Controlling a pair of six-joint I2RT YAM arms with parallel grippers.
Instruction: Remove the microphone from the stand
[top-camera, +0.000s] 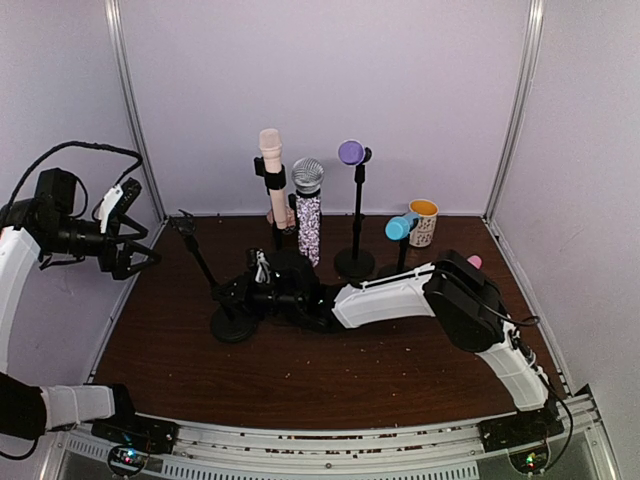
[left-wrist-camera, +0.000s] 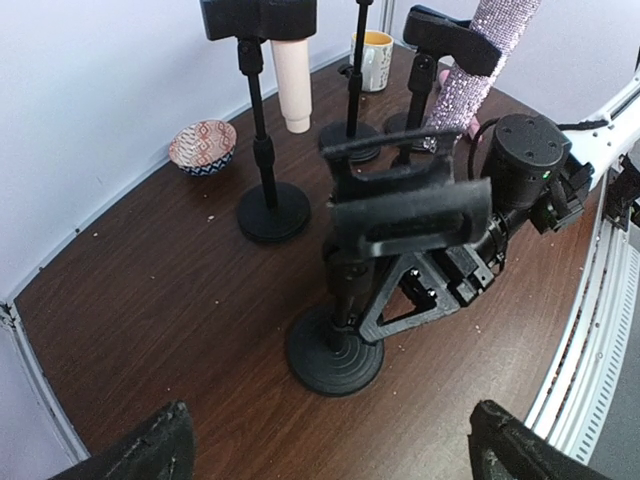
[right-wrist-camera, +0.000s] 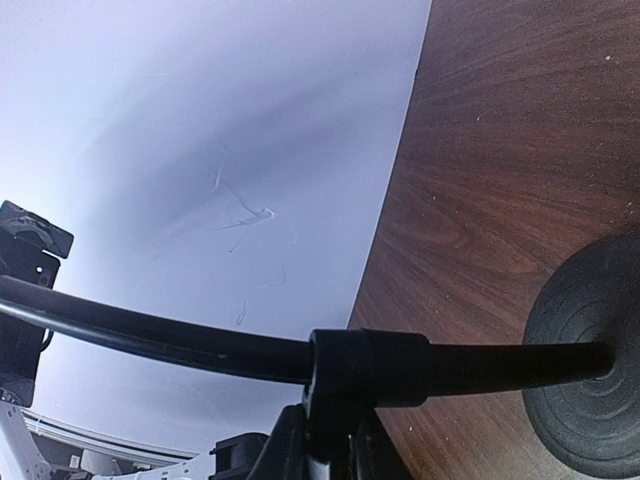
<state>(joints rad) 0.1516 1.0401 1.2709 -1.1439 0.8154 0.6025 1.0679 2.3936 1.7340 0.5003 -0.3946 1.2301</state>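
A black stand (top-camera: 205, 270) with an empty clip (top-camera: 184, 221) stands at the middle left on its round base (top-camera: 232, 325). My right gripper (top-camera: 240, 295) is shut on its pole; the right wrist view shows the fingers (right-wrist-camera: 300, 445) clamped at the pole's collar (right-wrist-camera: 370, 355), beside the base (right-wrist-camera: 590, 370). My left gripper (top-camera: 135, 250) is open and empty, raised to the left of the stand's empty clip (left-wrist-camera: 410, 205). Other stands hold a cream microphone (top-camera: 270, 165), a glitter microphone (top-camera: 307, 205), a purple-headed one (top-camera: 350, 152) and a blue one (top-camera: 402, 227).
A yellow-lined mug (top-camera: 423, 222) stands at the back right, and a patterned bowl (left-wrist-camera: 203, 145) sits near the back wall. A small pink object (top-camera: 474, 261) lies behind my right arm. White walls close in the brown table (top-camera: 330, 385) on three sides.
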